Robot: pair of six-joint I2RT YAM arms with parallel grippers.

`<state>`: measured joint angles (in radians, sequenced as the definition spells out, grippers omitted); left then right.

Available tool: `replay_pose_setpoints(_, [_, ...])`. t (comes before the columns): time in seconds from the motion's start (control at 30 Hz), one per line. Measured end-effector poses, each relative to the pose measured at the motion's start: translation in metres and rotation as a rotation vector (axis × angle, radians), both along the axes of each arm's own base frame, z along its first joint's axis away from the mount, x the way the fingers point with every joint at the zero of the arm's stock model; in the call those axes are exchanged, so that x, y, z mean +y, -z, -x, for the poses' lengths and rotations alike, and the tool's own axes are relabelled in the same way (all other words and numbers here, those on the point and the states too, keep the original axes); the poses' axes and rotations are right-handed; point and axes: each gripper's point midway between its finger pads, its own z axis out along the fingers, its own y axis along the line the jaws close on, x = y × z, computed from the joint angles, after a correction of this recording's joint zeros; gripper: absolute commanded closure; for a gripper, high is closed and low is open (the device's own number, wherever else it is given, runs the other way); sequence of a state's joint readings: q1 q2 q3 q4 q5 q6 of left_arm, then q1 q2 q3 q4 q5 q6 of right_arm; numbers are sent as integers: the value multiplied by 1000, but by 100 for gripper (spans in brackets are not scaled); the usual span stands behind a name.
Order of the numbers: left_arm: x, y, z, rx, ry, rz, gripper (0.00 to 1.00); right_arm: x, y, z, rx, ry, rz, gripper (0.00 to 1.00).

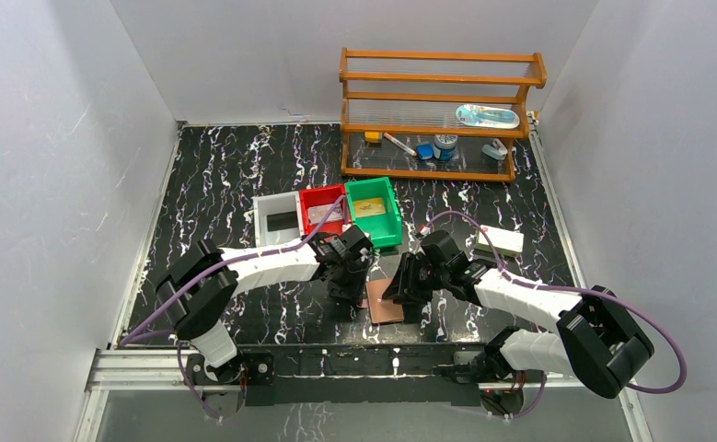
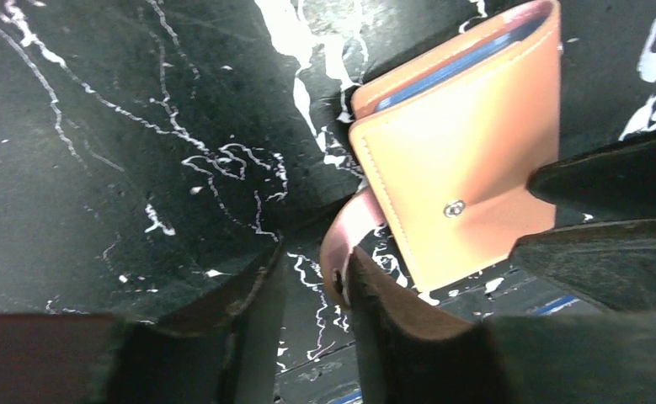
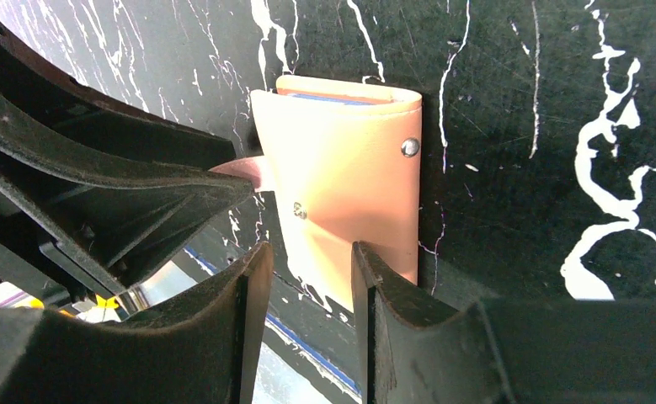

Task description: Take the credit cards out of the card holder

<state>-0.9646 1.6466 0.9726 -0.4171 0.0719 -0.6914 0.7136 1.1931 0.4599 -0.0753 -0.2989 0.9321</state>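
The card holder [image 1: 385,312] is a tan-brown leather wallet lying folded shut on the black marble table, near its front edge. It shows in the left wrist view [image 2: 459,160] and the right wrist view [image 3: 349,194], with a thin blue edge [image 2: 450,71] at its far side. Its pink strap tab [image 2: 349,231] curls loose against the inner side of my left gripper's right fingertip. My left gripper [image 2: 312,269] is open at the wallet's left [image 1: 348,296]. My right gripper [image 3: 307,261] is open at the wallet's right. No card is out.
A white bin [image 1: 276,219], a red bin [image 1: 322,210] and a green bin [image 1: 373,210] stand behind the grippers. A wooden rack [image 1: 437,115] with small items is at the back right. A white box [image 1: 500,241] lies to the right.
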Motion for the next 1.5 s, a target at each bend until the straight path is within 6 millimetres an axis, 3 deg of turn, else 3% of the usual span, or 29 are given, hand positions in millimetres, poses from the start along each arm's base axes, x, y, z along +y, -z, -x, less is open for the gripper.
replay_pose_setpoints(0.13, [-9, -2, -1, 5, -3, 39, 78, 0, 0, 0, 1, 4, -3, 53])
replay_pose_setpoints(0.3, [-17, 0, -3, -1, -29, 83, 100, 1, -1, -1, 2, 5, -4, 53])
replay_pose_setpoints(0.43, [-11, 8, -1, 3, -49, 70, 100, 1, -1, -1, 1, 5, -5, 50])
replay_pose_setpoints(0.57, [-9, 2, -1, -14, -58, 87, 100, -1, -3, 1, -6, 0, -3, 45])
replay_pose_setpoints(0.93, [-9, -60, -5, -149, -38, 249, 100, -2, -24, -5, -68, -22, 59, 33])
replay_pose_setpoints(1.5, [-6, -67, -1, -166, 0, 267, 100, 35, -31, 7, -118, -173, 104, 25])
